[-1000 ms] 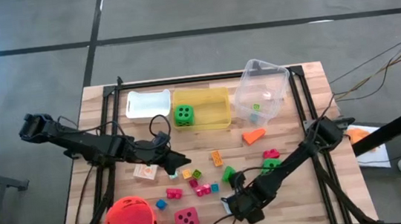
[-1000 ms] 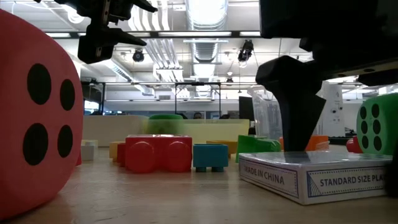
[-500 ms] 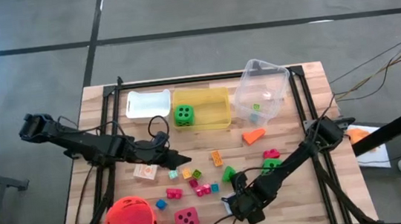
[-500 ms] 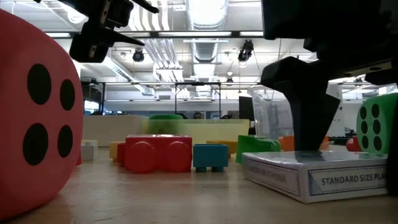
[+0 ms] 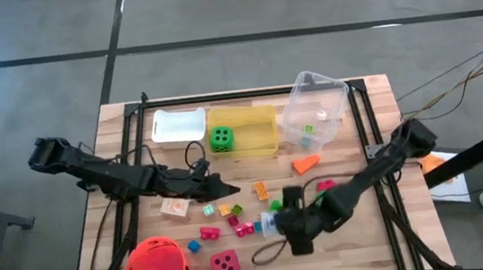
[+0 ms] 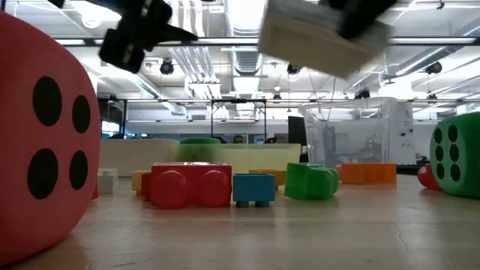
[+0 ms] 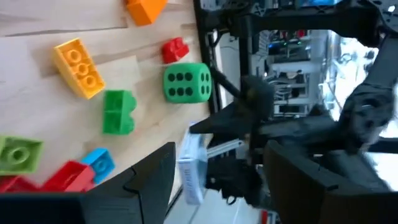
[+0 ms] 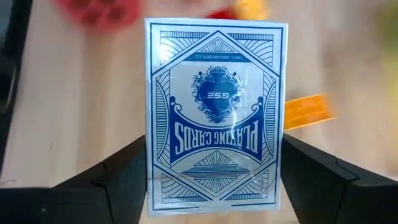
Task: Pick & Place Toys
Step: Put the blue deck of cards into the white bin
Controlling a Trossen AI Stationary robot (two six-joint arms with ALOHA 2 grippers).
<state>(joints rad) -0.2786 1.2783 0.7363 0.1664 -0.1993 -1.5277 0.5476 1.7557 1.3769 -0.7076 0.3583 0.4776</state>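
Risk of a drop: right gripper [image 8: 214,186] carries a boxed deck of playing cards [image 8: 216,112] pinched flat between its 2 fingers, clear of the table (low view shows it tilted), above the scattered blocks [image 5: 232,219]; a jolt could slip it loose. Left gripper [image 5: 220,189] hovers nearby, fingers parted, holding nothing.

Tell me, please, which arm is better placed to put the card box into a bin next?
The right arm: its gripper is shut on the card box, lifted clear of the table. The left gripper holds nothing and hovers over the small blocks.
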